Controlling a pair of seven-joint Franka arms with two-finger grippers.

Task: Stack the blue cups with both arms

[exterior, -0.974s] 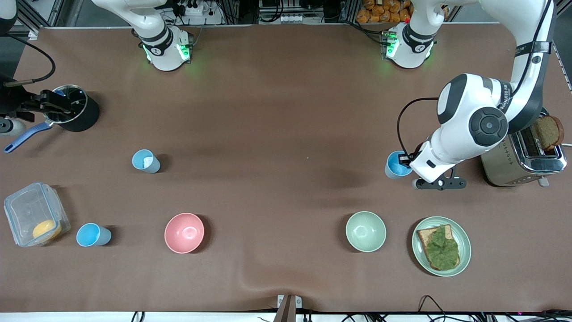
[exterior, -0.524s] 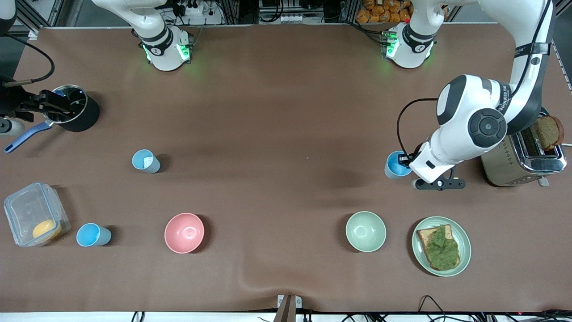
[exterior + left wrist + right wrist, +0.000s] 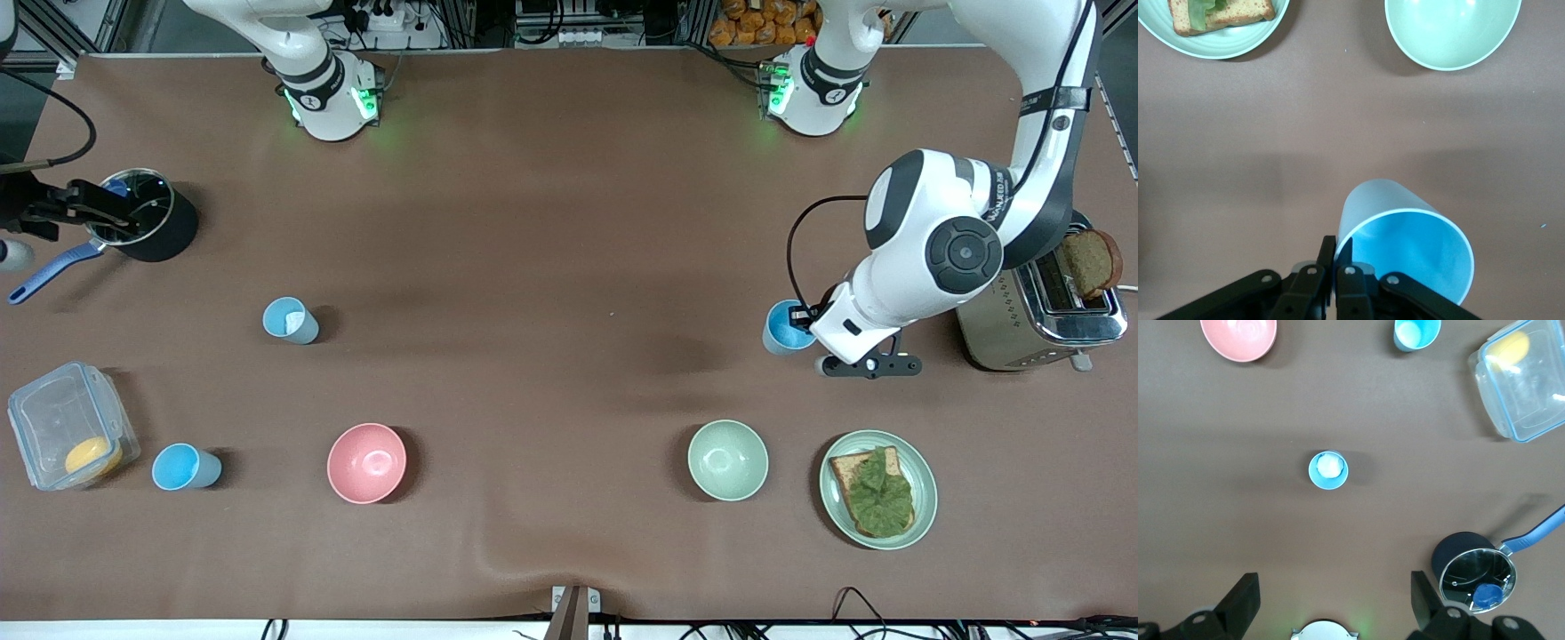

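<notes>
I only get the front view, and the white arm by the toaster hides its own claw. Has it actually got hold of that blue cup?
Observer: Yes. The left wrist view shows the left claw shut on the blue cup, pinching the wall at its rim.
Operator: And the other claw, over by the black pot?
Observer: In the right wrist view the right claw is open, its two fingers spread wide with nothing between them.
</notes>
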